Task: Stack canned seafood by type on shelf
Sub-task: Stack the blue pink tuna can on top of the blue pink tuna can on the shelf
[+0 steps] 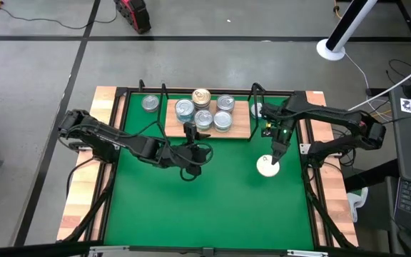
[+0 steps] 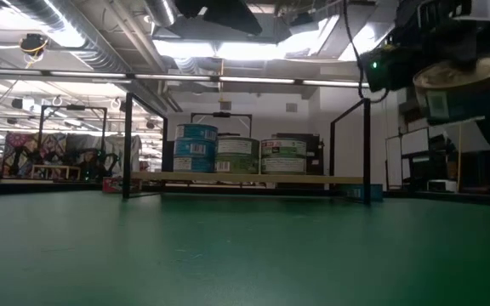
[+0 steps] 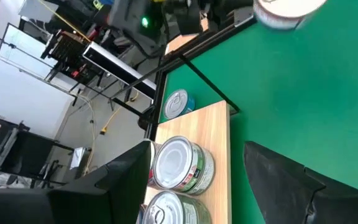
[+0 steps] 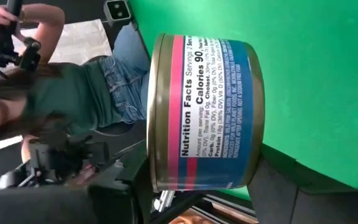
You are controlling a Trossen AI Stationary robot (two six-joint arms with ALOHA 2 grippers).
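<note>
A: So where are we at? We see the right pincer [image 1: 269, 163] out over the green mat [image 1: 212, 200], in front of the shelf's right end, and it's clamped on a can [image 4: 205, 112]. In the right wrist view the can fills the frame between the dark fingers [image 4: 278, 193], pink and blue label with the nutrition panel facing us. In the low view it hangs clear above the mat, up at the right.

B: Yep, we get the same. From above it reads as a pale round lid under the pincer. The shelf [image 1: 242, 130] sits at the far side of the mat, and we count five cans on the board, clustered around its middle, one with a gold lid [image 1: 201, 96] at the back. The low view shows a blue one stacked on another at the left of the group.

A: There's also a loose can [image 1: 150, 104] on the mat just left of the shelf, and another [image 1: 257, 109] just off its right end.

B: The left pincer [image 1: 189, 129] is at the shelf's front edge, spread wide, gripping nothing. Its wrist view looks across the board at two green-label cans [image 3: 180, 165].

A: A person shows in the room behind the worktop.
</note>
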